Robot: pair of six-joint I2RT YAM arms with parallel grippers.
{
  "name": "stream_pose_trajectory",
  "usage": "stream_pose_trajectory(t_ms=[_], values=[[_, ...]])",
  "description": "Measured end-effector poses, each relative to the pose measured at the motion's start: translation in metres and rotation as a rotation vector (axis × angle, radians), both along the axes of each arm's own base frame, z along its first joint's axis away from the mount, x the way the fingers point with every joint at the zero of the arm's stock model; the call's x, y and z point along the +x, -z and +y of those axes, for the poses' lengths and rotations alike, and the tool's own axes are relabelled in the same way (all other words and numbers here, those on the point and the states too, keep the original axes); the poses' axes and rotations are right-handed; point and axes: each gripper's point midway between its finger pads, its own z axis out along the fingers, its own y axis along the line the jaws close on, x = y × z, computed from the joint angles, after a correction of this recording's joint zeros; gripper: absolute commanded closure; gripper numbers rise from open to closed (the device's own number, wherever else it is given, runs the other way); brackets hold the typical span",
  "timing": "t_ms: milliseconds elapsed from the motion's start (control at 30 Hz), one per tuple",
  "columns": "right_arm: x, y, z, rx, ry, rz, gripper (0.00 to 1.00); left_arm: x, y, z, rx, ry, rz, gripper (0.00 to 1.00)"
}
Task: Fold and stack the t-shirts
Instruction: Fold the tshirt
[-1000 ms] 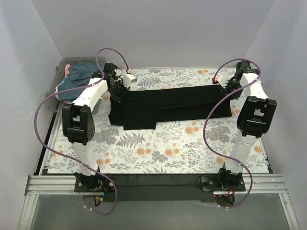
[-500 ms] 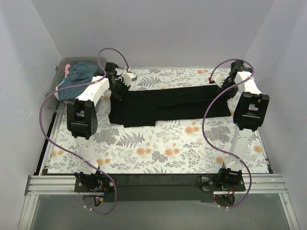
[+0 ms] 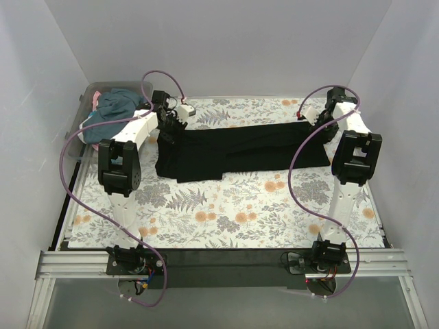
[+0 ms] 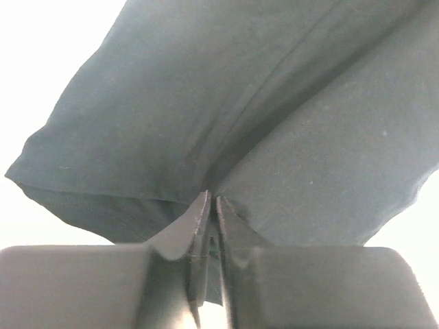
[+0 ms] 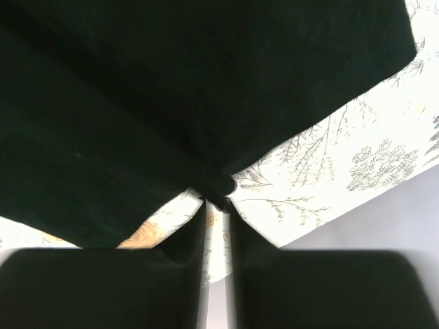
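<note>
The left pincer (image 4: 211, 200) is clenched on a fold at one end of the black t-shirt (image 3: 240, 147), and the right pincer (image 5: 215, 199) nips a small bunch at its other end. Both grip where they did a second ago, though each arm's elbow has drawn in. Between the two pincers the shirt lies stretched as a long band on the floral surface (image 3: 233, 212).
</note>
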Motion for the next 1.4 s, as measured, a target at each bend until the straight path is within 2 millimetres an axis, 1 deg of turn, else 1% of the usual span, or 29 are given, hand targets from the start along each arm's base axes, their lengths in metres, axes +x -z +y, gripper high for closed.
stream_pose_trajectory(t_ms=[33, 67, 100, 167, 300, 400, 500, 567, 700, 833, 900, 1033, 1067, 1167, 1200, 1267, 1300, 1367, 1400], values=[[0.0, 0.0, 0.0, 0.001, 0.012, 0.0, 0.55, 0.001, 0.0, 0.0, 0.001, -0.008, -0.003, 0.8], [0.001, 0.001, -0.001, -0.001, 0.017, -0.001, 0.45, 0.002, -0.001, 0.001, 0.001, -0.017, -0.005, 0.68], [0.001, 0.001, -0.001, -0.001, 0.026, -0.001, 0.39, 0.004, -0.002, 0.001, -0.001, -0.027, -0.007, 0.65], [0.0, 0.001, -0.002, -0.002, 0.037, 0.0, 0.38, 0.007, -0.006, 0.003, -0.011, -0.053, -0.008, 0.6], [-0.003, 0.0, -0.001, 0.014, 0.086, 0.002, 0.36, 0.015, -0.018, 0.013, -0.057, -0.133, -0.008, 0.58], [-0.015, -0.004, 0.003, 0.05, 0.138, 0.014, 0.37, 0.01, -0.022, 0.027, -0.107, -0.206, 0.031, 0.58], [-0.03, -0.011, 0.01, 0.105, 0.202, 0.031, 0.38, -0.01, -0.02, 0.04, -0.139, -0.269, 0.085, 0.58], [-0.039, -0.015, 0.014, 0.151, 0.248, 0.049, 0.37, -0.031, -0.016, 0.045, -0.153, -0.302, 0.131, 0.57], [-0.05, -0.014, 0.015, 0.242, 0.362, 0.086, 0.37, -0.065, -0.008, 0.041, -0.167, -0.326, 0.203, 0.52], [-0.057, -0.012, 0.009, 0.308, 0.472, 0.111, 0.35, -0.08, 0.003, 0.038, -0.17, -0.34, 0.244, 0.51], [-0.06, -0.008, 0.006, 0.33, 0.517, 0.13, 0.34, -0.082, 0.005, 0.038, -0.17, -0.343, 0.252, 0.47], [-0.065, 0.007, 0.005, 0.354, 0.581, 0.179, 0.35, -0.081, 0.006, 0.037, -0.175, -0.346, 0.247, 0.46], [-0.067, 0.012, 0.006, 0.356, 0.592, 0.194, 0.36, -0.081, 0.007, 0.037, -0.175, -0.346, 0.246, 0.46], [-0.07, 0.025, 0.008, 0.357, 0.612, 0.232, 0.44, -0.087, 0.015, 0.037, -0.171, -0.348, 0.264, 0.46], [-0.07, 0.027, 0.008, 0.355, 0.619, 0.238, 0.54, -0.089, 0.018, 0.037, -0.169, -0.348, 0.272, 0.47], [-0.07, 0.027, 0.009, 0.355, 0.623, 0.238, 0.67, -0.093, 0.024, 0.038, -0.165, -0.35, 0.289, 0.5], [-0.071, 0.028, 0.008, 0.354, 0.625, 0.24, 0.79, -0.096, 0.027, 0.038, -0.164, -0.35, 0.297, 0.53], [-0.073, 0.03, 0.009, 0.353, 0.627, 0.247, 0.93, -0.103, 0.035, 0.038, -0.157, -0.353, 0.317, 0.65], [-0.074, 0.031, 0.009, 0.353, 0.628, 0.252, 0.99, -0.106, 0.038, 0.039, -0.152, -0.35, 0.326, 0.7]])
